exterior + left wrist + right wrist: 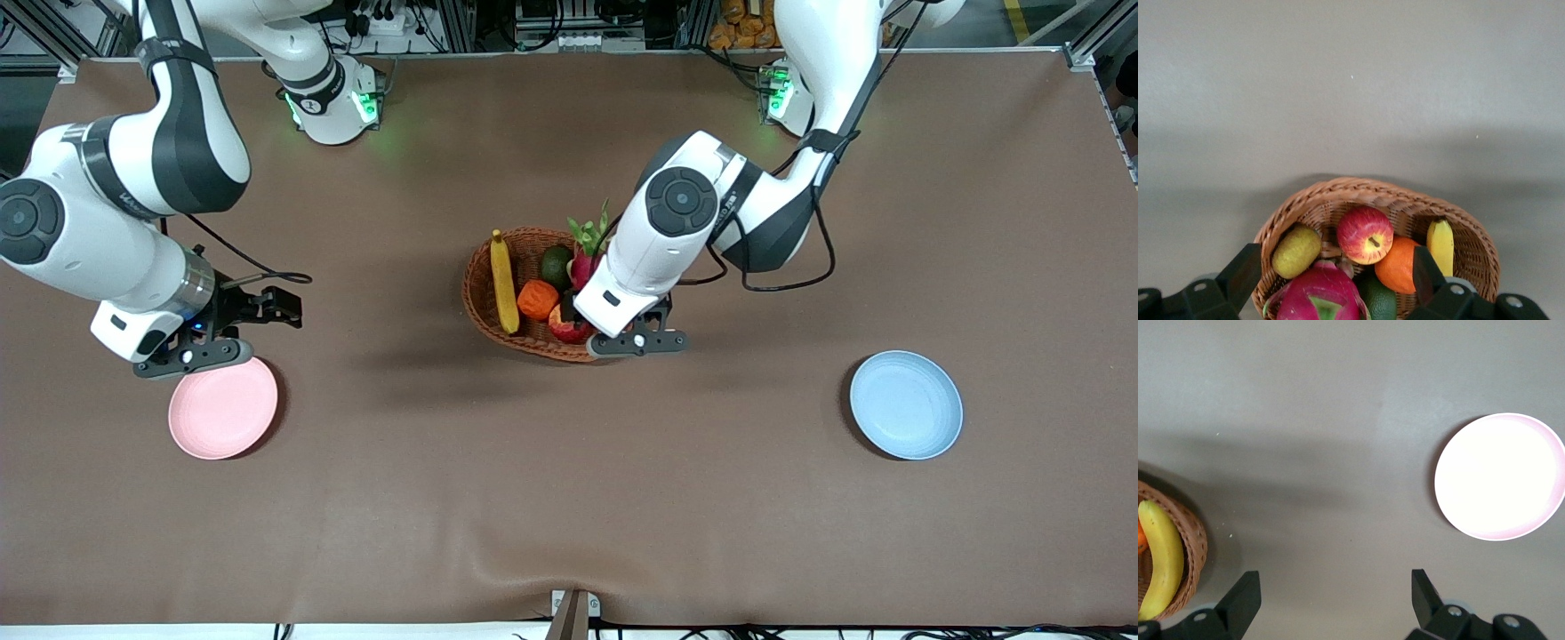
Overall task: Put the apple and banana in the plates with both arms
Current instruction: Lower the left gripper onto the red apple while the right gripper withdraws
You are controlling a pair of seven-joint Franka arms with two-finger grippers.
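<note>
The red apple (565, 326) lies in the wicker basket (480, 293) at mid-table, beside the banana (504, 280). My left gripper (642, 327) hangs open and empty over the basket's edge toward the left arm's end. In the left wrist view the apple (1365, 234) shows ahead of the open gripper (1335, 277), with the banana (1441, 245) at the basket's side. My right gripper (267, 307) is open and empty above the table, beside the pink plate (222, 409). The right wrist view shows that plate (1500, 477), empty, and the banana (1161, 557). The blue plate (906, 404) is empty.
The basket also holds a ridged orange fruit (537, 300), a pink dragon fruit (587, 258), a dark green avocado (556, 264) and a yellow-green fruit (1296, 251). The pink plate lies toward the right arm's end, the blue plate toward the left arm's end.
</note>
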